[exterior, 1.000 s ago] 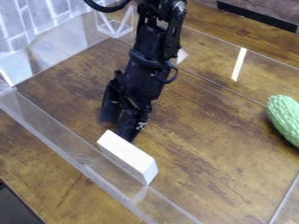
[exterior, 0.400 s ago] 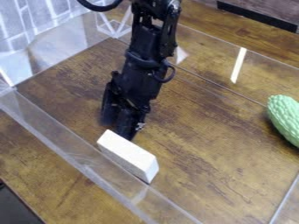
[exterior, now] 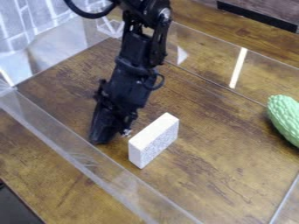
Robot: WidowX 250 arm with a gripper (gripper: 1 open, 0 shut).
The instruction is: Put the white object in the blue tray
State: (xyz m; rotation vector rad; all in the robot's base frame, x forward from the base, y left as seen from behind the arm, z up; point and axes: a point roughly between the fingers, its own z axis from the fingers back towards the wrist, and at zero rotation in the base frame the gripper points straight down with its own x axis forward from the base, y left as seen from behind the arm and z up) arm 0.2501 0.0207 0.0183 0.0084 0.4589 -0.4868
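The white object [exterior: 155, 138] is a small brick-shaped block standing on its narrow edge on the wooden table, its long side running diagonally. My black gripper [exterior: 111, 133] reaches down to the tabletop right beside the block's left side. Its fingers look drawn together with nothing between them, and the block lies outside them. Whether a fingertip touches the block I cannot tell. The blue tray is out of view.
A green bumpy oval object [exterior: 284, 118] lies at the right edge. Clear plastic walls [exterior: 70, 153] run along the front left and across the back of the wooden table [exterior: 222, 175]. Crumpled pale material [exterior: 30, 39] sits beyond the wall at the upper left.
The arm swung left and lower. The white block, formerly in front of the gripper near the front wall, has turned and now lies to the gripper's right. The jaws have shut.
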